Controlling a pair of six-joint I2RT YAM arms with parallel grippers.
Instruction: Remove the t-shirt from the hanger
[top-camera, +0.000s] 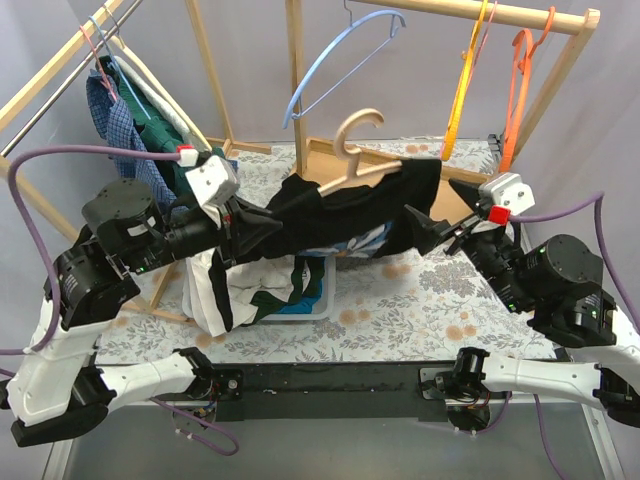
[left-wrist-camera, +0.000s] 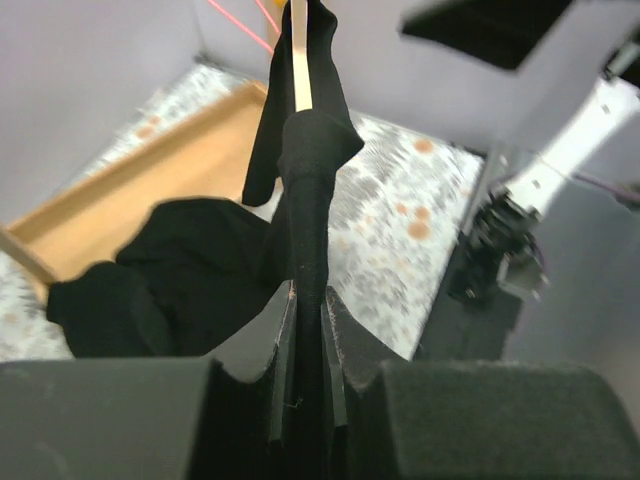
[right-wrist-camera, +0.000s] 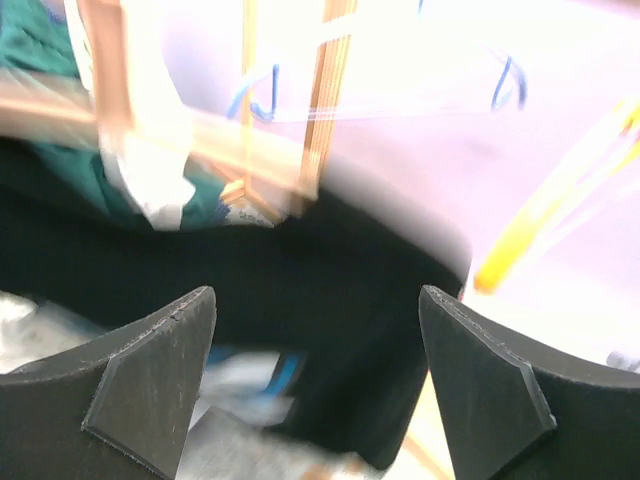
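A black t-shirt (top-camera: 350, 205) hangs over a wooden hanger (top-camera: 358, 135) above the middle of the table. My left gripper (top-camera: 268, 228) is shut on the shirt's left end. In the left wrist view the black t-shirt (left-wrist-camera: 305, 190) runs up from between the shut gripper (left-wrist-camera: 308, 310) to the hanger's wooden arm (left-wrist-camera: 299, 60). My right gripper (top-camera: 428, 228) stands open just off the shirt's right end. The right wrist view is blurred: the t-shirt (right-wrist-camera: 330, 270) lies beyond the open gripper (right-wrist-camera: 315, 305), with nothing between the fingers.
A wooden rack frames the scene, with a blue hanger (top-camera: 340, 60), a yellow hanger (top-camera: 462, 80) and an orange hanger (top-camera: 520, 70) on its rail. Other clothes (top-camera: 130, 120) hang at the left. A pile of garments (top-camera: 265, 290) lies under the shirt. A wooden tray (top-camera: 325, 155) sits behind.
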